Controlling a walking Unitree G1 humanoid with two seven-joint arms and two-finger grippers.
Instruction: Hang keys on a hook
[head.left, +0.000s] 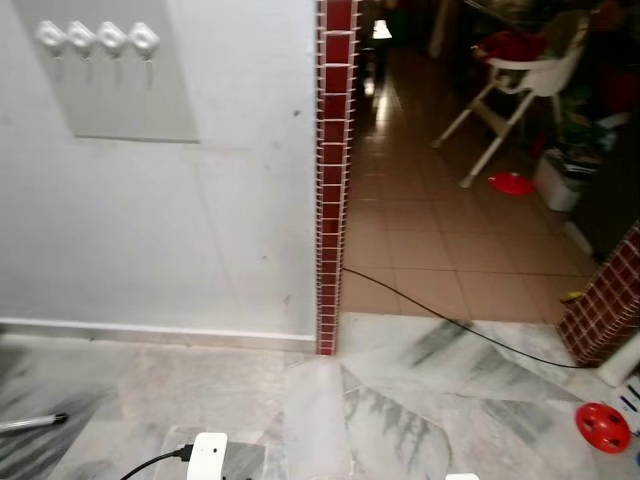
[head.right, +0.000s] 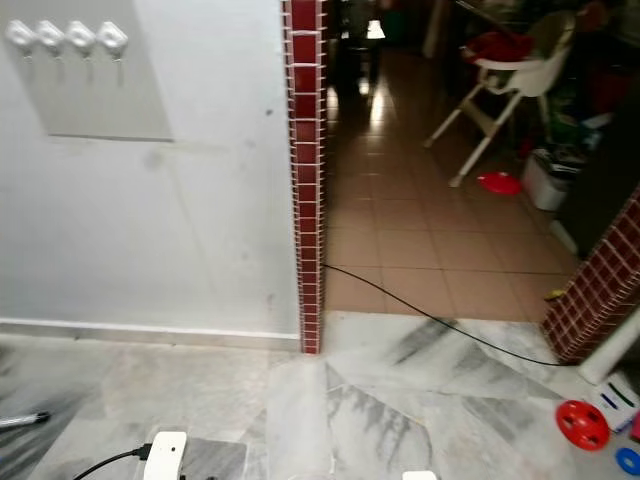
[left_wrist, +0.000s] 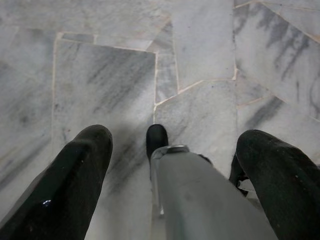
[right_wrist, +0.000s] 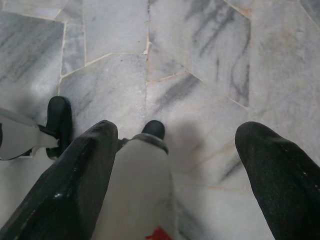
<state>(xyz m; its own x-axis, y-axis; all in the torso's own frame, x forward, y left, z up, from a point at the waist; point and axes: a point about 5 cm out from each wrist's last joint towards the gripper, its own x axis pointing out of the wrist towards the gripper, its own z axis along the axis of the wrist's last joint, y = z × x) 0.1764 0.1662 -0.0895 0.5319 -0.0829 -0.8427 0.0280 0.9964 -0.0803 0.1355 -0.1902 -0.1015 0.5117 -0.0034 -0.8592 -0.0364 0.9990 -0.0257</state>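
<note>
Row of four white hooks high on the white wall, upper left; no keys can be made out. Left gripper and right gripper hang over marble floor, fingers spread wide, empty. Judged best: find the keys first, then approach the hooks squarely.

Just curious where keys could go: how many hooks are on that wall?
4, side by side in a row on the grey panel high on the white wall: first hook, second hook, third hook, fourth hook. All look empty.
</note>
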